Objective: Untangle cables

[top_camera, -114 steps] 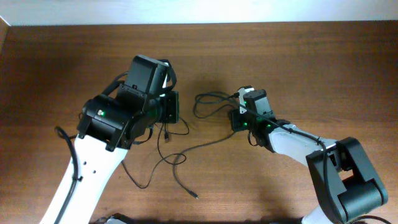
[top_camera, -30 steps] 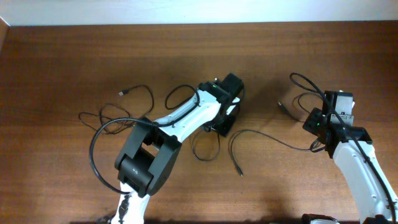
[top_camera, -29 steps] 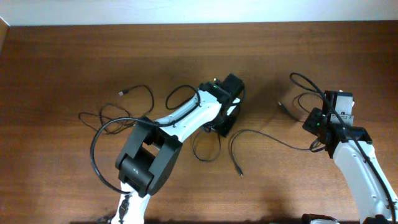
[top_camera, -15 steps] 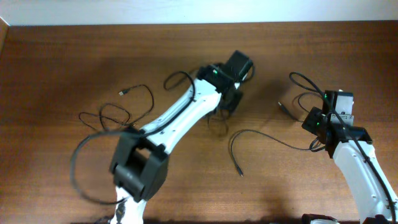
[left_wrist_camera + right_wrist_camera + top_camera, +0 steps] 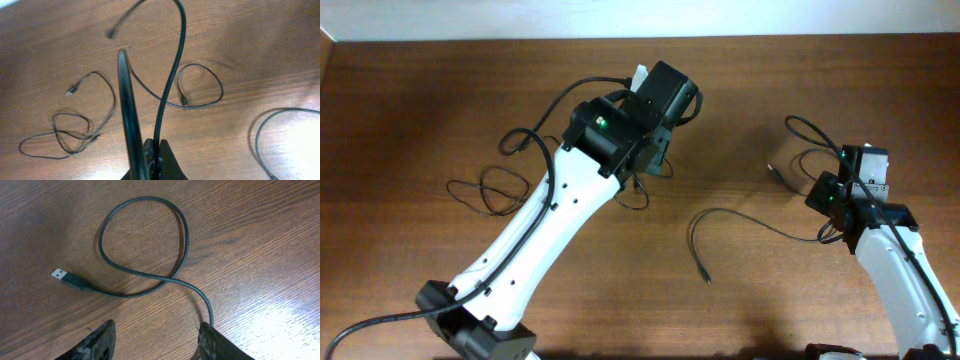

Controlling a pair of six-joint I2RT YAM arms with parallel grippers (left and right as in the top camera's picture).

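Several thin black cables lie spread on the brown table. My left gripper [image 5: 157, 160] is shut on one cable [image 5: 172, 75]; it rises from the jaws and arcs over to a free end [image 5: 111, 34]. Below it lie a small loop [image 5: 200, 85] and a loose bunch [image 5: 70, 135], the bunch also at the left in the overhead view [image 5: 485, 190]. My right gripper [image 5: 155, 345] is open and low over the table. A looped cable [image 5: 145, 245] with a silver plug [image 5: 62, 275] lies ahead of it and runs past its right finger [image 5: 215, 340].
Another cable [image 5: 720, 215] curves across the table's middle to a plug end [image 5: 706, 279]. A thick black arm cable [image 5: 125, 100] stands close in front of the left wrist camera. The left arm [image 5: 550, 220] stretches diagonally over the table.
My left gripper is shut on a cable and has moved it toward the far side; the loop that lay under it is drawn along. The right arm has moved to the right and up.
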